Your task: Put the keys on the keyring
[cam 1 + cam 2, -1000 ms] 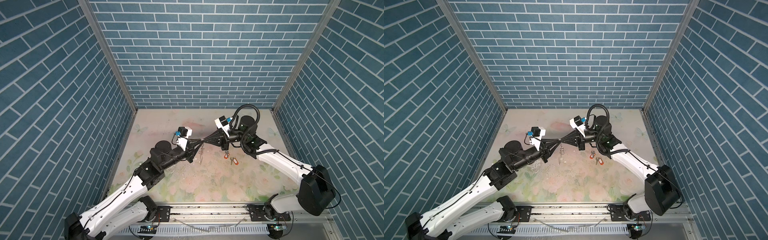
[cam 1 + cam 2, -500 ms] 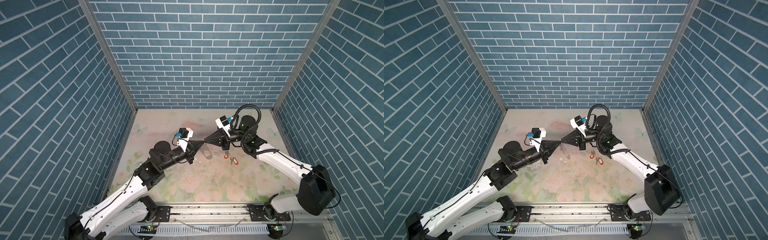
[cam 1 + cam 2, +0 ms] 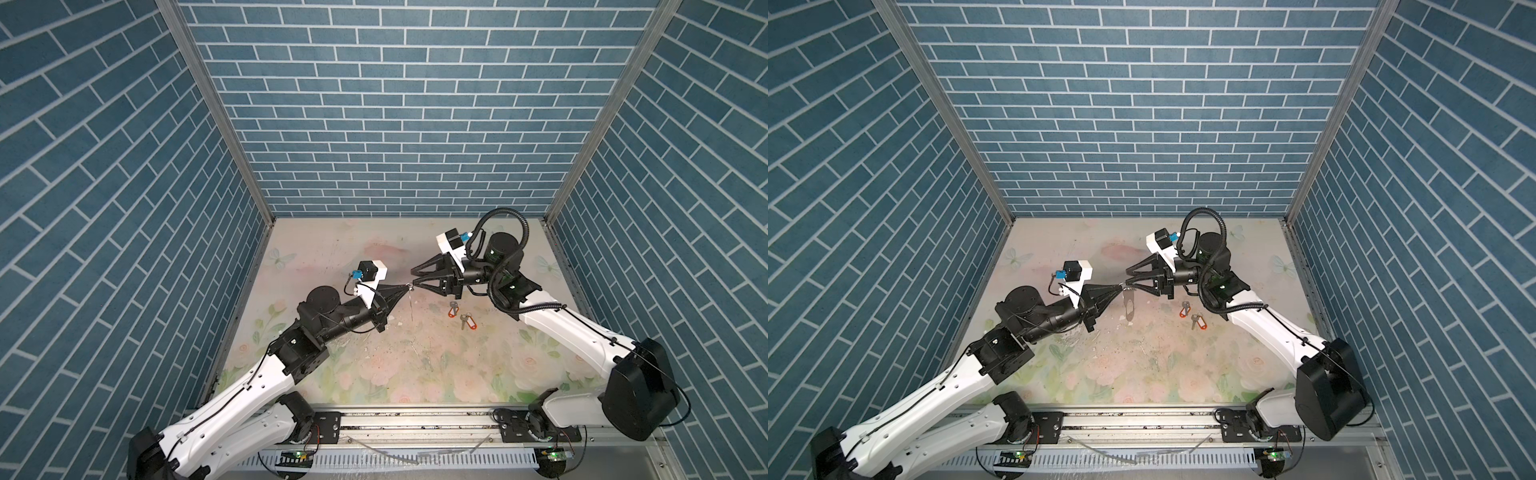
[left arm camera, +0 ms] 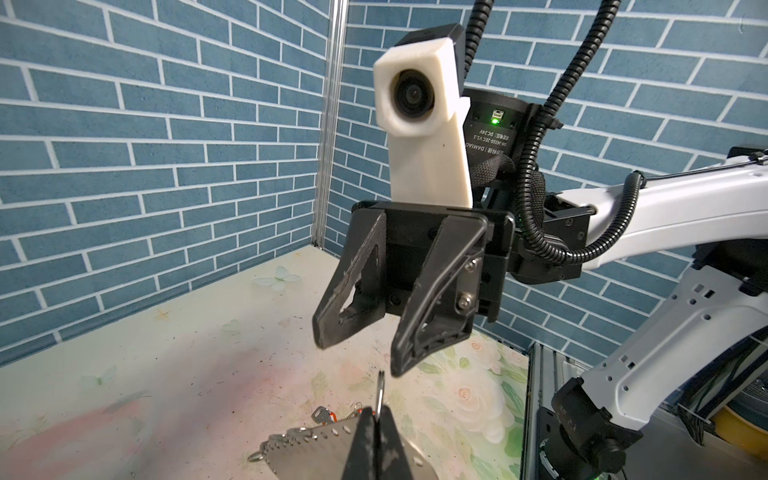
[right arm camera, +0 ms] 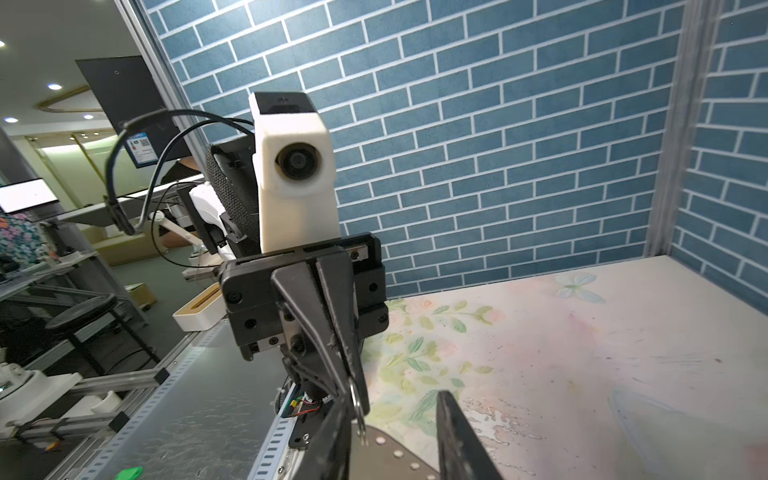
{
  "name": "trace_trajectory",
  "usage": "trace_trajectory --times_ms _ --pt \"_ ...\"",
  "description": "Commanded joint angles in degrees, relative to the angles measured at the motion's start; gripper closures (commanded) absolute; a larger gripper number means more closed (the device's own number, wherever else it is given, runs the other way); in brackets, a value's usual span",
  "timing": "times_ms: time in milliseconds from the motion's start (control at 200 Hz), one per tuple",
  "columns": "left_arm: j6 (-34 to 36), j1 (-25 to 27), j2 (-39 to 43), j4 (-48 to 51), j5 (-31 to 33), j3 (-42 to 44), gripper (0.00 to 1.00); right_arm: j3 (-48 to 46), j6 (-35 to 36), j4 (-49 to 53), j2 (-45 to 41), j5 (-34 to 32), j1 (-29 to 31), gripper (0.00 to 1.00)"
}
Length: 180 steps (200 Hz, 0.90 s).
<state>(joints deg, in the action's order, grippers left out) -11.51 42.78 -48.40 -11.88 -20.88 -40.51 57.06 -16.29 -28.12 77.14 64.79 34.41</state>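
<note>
Nearest, logged the keys lying loose on the table, near the keyring on its right-arm side, apart from it and unthreaded. Logged the keyring hanging from the left gripper, pressed together on a small silver ring at the keyring's edge; just beyond the keyring, noted the right gripper spread and empty. Judged progress early: secured the keyring only, with both keys left to fetch and thread.
</note>
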Motion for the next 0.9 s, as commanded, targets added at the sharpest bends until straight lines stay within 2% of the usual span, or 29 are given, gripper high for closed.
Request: trace_trajectory --times_ms 0,165,295,410,590,730,895 --pt "1.05 0.41 0.82 -0.99 -0.52 0.28 1.00 -2.00 -0.68 -0.48 -2.73 -1.95 -0.76 0.62" --pt "3.37 0.39 0.71 1.28 0.56 -0.72 1.00 -1.77 1.18 3.32 -3.40 -1.67 -0.84 0.62" --pt "7.79 0.37 0.75 6.31 4.15 -2.58 1.00 -0.86 5.47 10.19 -4.33 -2.99 -0.83 0.63" --pt "13.40 0.46 0.71 10.80 6.84 -4.24 1.00 -0.24 10.17 17.51 -5.65 -6.04 -0.75 0.63" --pt "25.37 0.55 0.29 15.58 6.48 -5.81 1.00 0.16 14.24 25.15 -6.66 -9.44 -0.64 0.63" --pt "34.32 0.89 -0.19 15.18 3.64 -4.76 1.00 -0.26 14.60 26.49 -6.48 -10.42 -0.01 0.64" --pt "38.72 1.12 0.18 10.63 4.06 -2.20 1.00 -0.37 16.26 28.30 -6.27 -12.52 2.46 0.68"
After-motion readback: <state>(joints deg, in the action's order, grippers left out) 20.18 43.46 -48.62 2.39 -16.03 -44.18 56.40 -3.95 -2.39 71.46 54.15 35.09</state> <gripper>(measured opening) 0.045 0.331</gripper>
